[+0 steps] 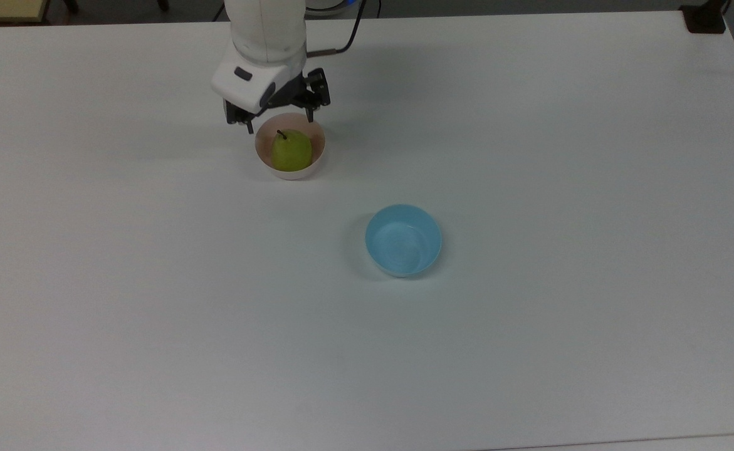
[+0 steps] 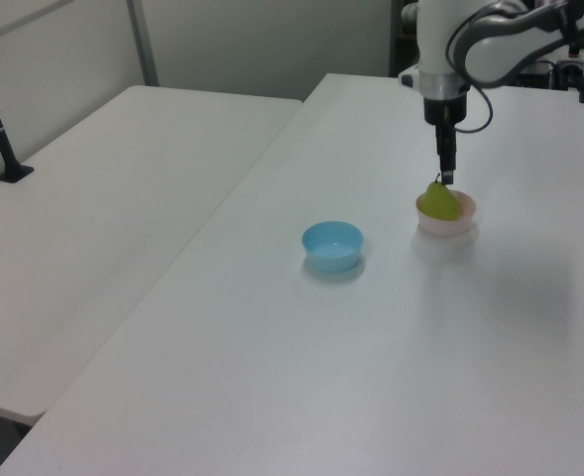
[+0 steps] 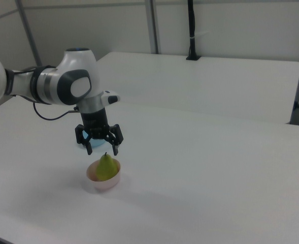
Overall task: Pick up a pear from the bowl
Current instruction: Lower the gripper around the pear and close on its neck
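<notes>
gripper (image 3: 101, 150) hangs just above the bowl's far rim, fingers spread wide, holding nothing | pear (image 1: 291, 151) sits upright in the pink bowl (image 1: 318, 158); stem up | blue bowl (image 1: 403, 240) stands apart on the white table (image 1: 529, 156)

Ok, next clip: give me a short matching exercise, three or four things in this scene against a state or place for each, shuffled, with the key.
Things:
1. pear
2. pink bowl
3. blue bowl
4. gripper

States:
A. empty, standing apart on the table
B. open, poised above the fruit
C. holds the fruit
D. upright, stem up, inside a bowl

Pairs: 1-D, 2-C, 3-A, 4-B
</notes>
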{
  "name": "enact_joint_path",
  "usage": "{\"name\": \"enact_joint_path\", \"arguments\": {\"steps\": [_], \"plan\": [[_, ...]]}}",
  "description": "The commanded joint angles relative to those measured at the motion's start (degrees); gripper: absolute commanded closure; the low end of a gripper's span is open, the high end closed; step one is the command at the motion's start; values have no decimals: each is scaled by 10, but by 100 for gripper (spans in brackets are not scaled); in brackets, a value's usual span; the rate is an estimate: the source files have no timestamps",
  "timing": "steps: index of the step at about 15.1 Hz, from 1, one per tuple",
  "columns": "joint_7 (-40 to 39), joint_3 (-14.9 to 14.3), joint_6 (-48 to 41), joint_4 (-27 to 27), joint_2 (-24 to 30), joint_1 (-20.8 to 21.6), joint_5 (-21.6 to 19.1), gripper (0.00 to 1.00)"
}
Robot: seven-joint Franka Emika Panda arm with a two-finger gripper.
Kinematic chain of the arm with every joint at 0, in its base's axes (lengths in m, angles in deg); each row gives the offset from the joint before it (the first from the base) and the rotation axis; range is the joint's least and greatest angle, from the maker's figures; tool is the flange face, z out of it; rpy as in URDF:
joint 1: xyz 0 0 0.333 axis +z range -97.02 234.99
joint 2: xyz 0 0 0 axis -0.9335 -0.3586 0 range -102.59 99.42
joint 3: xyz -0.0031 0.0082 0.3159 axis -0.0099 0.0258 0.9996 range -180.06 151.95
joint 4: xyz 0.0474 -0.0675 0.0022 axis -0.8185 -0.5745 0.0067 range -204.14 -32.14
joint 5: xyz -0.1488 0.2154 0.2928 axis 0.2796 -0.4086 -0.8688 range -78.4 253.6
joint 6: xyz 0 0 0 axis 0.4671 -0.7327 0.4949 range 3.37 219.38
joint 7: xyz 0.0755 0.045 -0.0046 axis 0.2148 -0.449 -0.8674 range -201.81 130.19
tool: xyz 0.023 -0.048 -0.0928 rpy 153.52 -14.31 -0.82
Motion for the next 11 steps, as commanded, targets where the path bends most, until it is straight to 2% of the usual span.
{"name": "enact_joint_path", "arguments": {"steps": [1,4,5,7,8,9,11], "plan": [[9,-2,31,-8,-25,14,11,0],[-5,-2,31,-8,-32,14,12,2],[-18,-2,31,-8,-32,14,12,20],[-36,-2,31,-9,-32,13,12,72],[-37,-2,32,-9,-34,13,12,86],[-36,-2,45,-9,-37,13,11,94],[-36,-2,70,-22,-37,14,11,96]]}}
